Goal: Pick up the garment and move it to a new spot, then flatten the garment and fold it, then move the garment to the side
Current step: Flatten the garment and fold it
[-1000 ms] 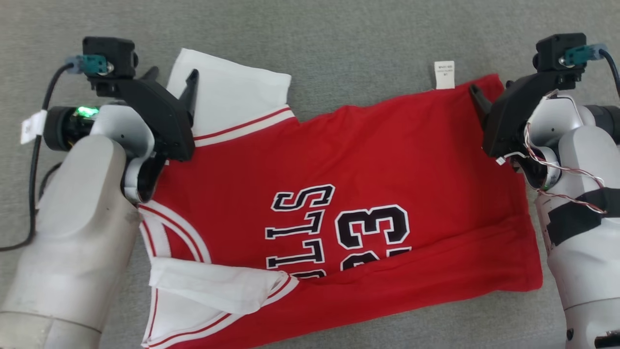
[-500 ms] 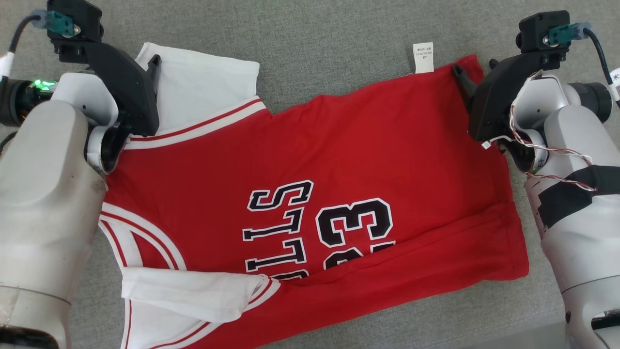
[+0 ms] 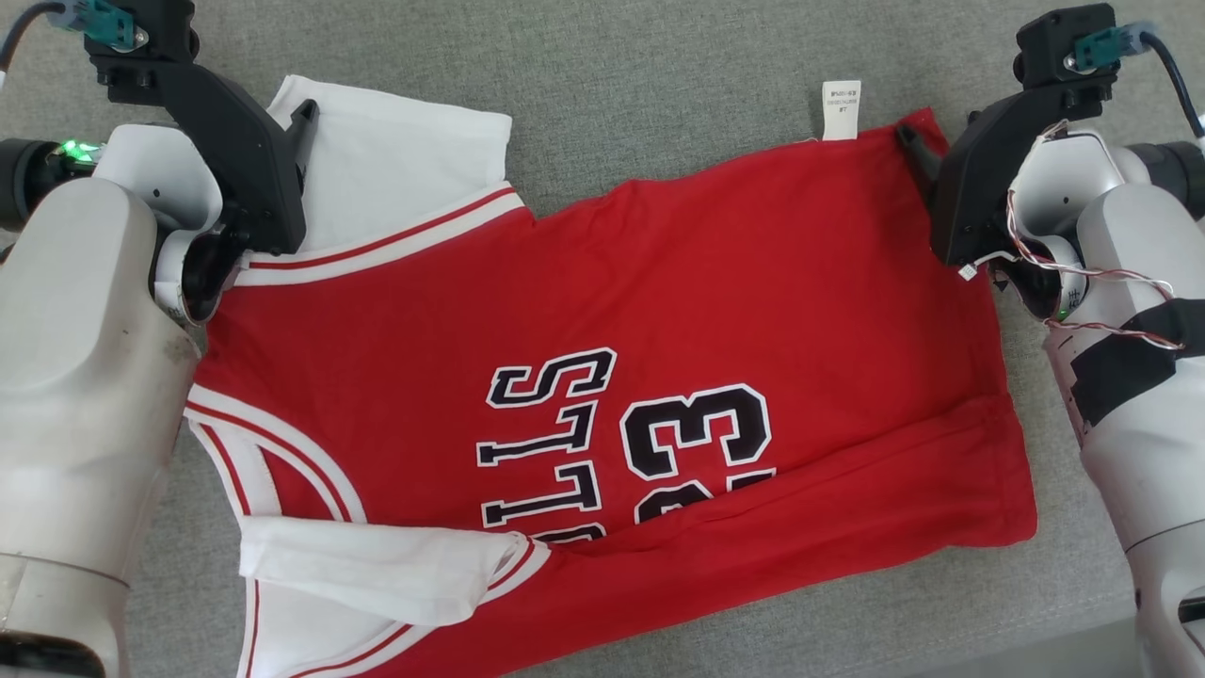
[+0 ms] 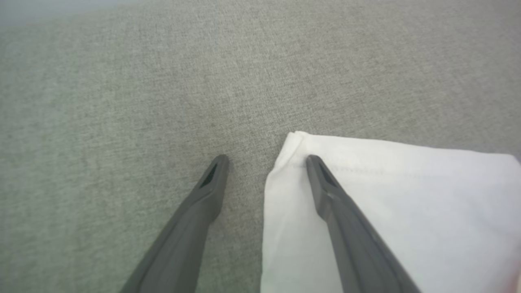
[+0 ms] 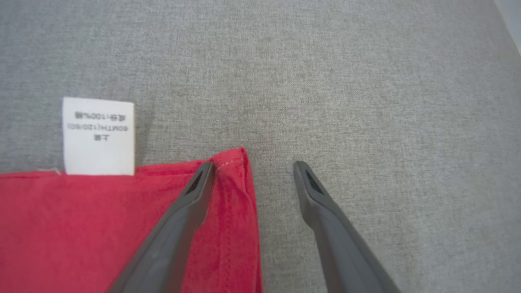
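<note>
Red jersey point(image 3: 659, 311) lies spread flat on grey fabric surface point(image 3: 659, 66), long side running across the head view, collar end toward robot's left, hem end toward robot's right

Black-and-white number 23 point(image 3: 701, 438) and part of the lettering face up, both cut off where the near long edge is folded over onto the body

Far white sleeve point(image 3: 405, 160) sticks out at the top left of the garment; near white sleeve point(image 3: 377, 565) is folded in over the red at the lower left

White care label point(image 5: 98, 136) pokes out past the far edge, close to the hem corner, lying on the grey

Left gripper point(image 4: 266, 158): jaws spread wide, gripping nothing. One finger over the outer corner of the far white sleeve, the other over bare grey, sleeve edge running between them. Contact with the cloth cannot be told

Right gripper point(image 5: 253, 165): jaws spread wide, gripping nothing. One finger over the far hem corner of the red cloth, the other over bare grey just beside it, garment's side edge between the two. Contact unclear here too

Both pale forearms flank the garment at the sides of the head view
</note>
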### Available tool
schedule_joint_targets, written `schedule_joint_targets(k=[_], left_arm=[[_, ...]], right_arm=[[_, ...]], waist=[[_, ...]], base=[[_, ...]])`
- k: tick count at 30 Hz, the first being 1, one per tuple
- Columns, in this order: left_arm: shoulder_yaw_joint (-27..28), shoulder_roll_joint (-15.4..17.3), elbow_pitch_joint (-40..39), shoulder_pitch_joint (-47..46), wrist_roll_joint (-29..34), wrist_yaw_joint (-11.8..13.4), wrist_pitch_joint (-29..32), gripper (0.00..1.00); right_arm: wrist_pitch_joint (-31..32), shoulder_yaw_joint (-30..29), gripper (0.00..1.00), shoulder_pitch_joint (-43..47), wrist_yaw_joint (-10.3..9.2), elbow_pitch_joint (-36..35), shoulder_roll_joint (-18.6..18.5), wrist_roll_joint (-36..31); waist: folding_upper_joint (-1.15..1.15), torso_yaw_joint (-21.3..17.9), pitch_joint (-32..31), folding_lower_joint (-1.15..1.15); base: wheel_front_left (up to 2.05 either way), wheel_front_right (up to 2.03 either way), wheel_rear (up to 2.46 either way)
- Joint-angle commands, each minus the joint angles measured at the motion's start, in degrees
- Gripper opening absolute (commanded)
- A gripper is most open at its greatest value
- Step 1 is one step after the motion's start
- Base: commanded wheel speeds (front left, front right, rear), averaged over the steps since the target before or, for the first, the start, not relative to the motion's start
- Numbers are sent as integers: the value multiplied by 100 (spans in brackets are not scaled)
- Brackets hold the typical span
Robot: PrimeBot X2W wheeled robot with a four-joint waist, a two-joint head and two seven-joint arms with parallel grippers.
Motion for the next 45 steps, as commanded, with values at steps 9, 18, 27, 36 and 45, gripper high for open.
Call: schedule_joint_targets(k=[9, 18, 27, 36, 45], left_arm=[[-218, -221, 195, 711, -167, -112, 267, 0], [-126, -88, 71, 505, 1, 157, -481, 0], [-76, -138, -21, 359, 119, 207, -1464, 0], [-165, -332, -275, 750, 79, 33, -2286, 0], [-82, -629, -1381, 2115, -212, 172, -3297, 0]], right_arm=[[456, 668, 0, 57, -15, 215, -227, 359], [55, 778, 0, -72, -17, 238, -280, 533], [-605, 640, 0, -138, -17, 404, -250, 515], [-1148, 583, 0, 268, -15, 294, -418, 738], [-2181, 226, 0, 1155, -15, -60, -706, 468]], waist=[[1, 55, 11, 1], [1, 45, -5, 1], [1, 136, -128, 1], [1, 399, -478, 1], [1, 736, -936, 1]], base=[[0, 0, 0], [0, 0, 0], [0, 0, 0], [0, 0, 0], [0, 0, 0]])
